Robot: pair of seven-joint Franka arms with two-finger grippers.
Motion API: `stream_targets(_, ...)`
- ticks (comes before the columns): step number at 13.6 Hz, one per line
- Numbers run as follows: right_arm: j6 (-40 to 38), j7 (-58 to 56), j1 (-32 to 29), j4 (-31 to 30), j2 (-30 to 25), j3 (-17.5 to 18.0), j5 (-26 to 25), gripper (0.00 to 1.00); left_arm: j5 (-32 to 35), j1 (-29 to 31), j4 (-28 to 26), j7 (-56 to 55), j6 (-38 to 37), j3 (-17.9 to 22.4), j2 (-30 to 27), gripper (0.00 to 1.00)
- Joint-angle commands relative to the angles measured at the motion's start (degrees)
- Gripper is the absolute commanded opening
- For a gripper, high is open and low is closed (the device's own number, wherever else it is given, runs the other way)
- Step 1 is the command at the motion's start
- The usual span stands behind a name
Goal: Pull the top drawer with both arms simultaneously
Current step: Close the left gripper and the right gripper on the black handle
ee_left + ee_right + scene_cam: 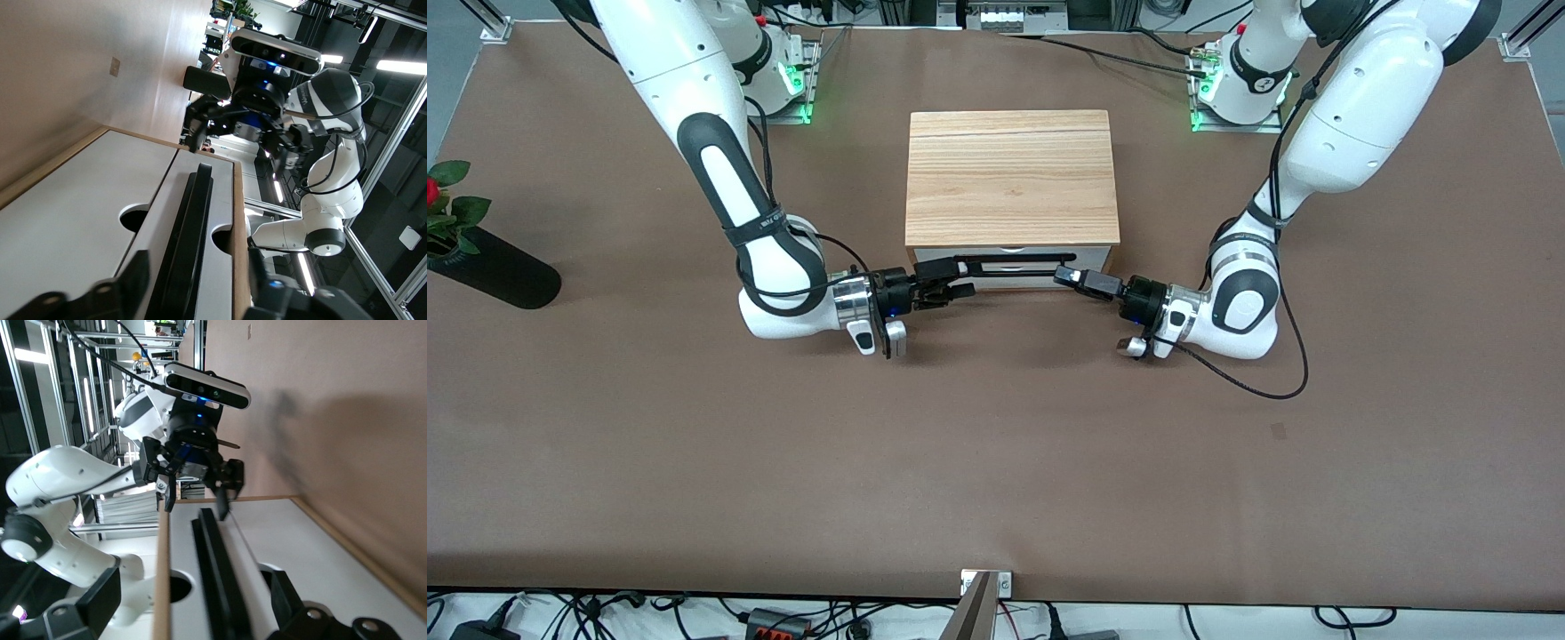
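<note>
Front view puts the cabinet [1012, 178] near the middle of the tabletop's [996, 462] edge where the arm bases stand, its wood top facing up and its white front turned toward the front camera. I see the top drawer [1009, 259] just under that wood top, showing only as a narrow white strip, with its black bar handle [1014, 260] running along the front.

My right claw [959, 281] comes in level from the right arm's end and sits at that end of the handle. In the left wrist view it shows farther off, its fingers [195, 127] spread on either side of the bar's tip [202, 168]; I cannot tell whether they touch it.

My left claw [1064, 274] reaches in level from the left arm's end to the handle's other end. In the right wrist view its fingers [222, 499] hang spread, one on each side of the bar [217, 580], again with contact unclear.

Each wrist camera looks along the handle over the white drawer front [73, 220], where two rounded cutouts [133, 217] sit beside the bar. A black vase [494, 267] with a red flower lies near the tabletop's edge at the right arm's end, well apart from the cabinet.
</note>
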Motion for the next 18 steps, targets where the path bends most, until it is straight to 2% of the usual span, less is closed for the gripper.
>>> stream_targets(1,-1.2,-6.54,-0.04,-0.63,1.05,0.07,1.41,0.91,-1.65,-0.62,-0.44,-0.02,-0.53,0.15,-0.45,0.54)
stream_targets(2,-1.82,-6.55,0.31,-0.63,1.05,0.16,1.5,0.81,-1.65,-0.62,-0.7,0.16,-0.53,0.15,-0.45,0.5)
stream_targets(3,-1.83,-6.55,0.83,-0.72,1.13,0.68,1.93,0.69,-1.56,-0.62,-0.79,0.33,-0.53,0.15,-0.45,0.49)
stream_targets(5,-3.22,-6.72,0.84,-2.47,1.05,0.87,3.6,0.58,-1.65,-0.62,-1.06,0.42,-0.53,0.15,-0.45,0.45)
stream_targets(7,-5.42,-7.68,0.58,-3.09,1.22,0.87,3.96,0.42,-1.56,-0.7,-1.23,0.51,-0.53,0.15,-0.45,0.44)
stream_targets(9,-5.61,-7.69,-0.04,-3.27,1.22,0.87,3.87,0.32,-1.56,-0.71,-1.58,1.99,-0.44,0.15,-0.45,0.37)
stream_targets(10,-5.61,-7.69,-0.39,-3.27,1.31,0.87,3.96,0.23,-1.56,-0.71,-1.84,2.61,-0.44,0.15,-0.45,0.36)
stream_targets(15,-5.52,-7.6,-1.36,-3.27,1.58,0.87,4.05,0.04,-1.56,-0.71,-1.85,3.32,-0.44,0.15,-0.45,0.23)
stream_targets(18,-5.52,-7.6,-1.44,-3.18,1.66,0.87,4.05,0.03,-1.56,-0.71,-1.15,3.32,-0.27,0.15,-0.45,0.23)
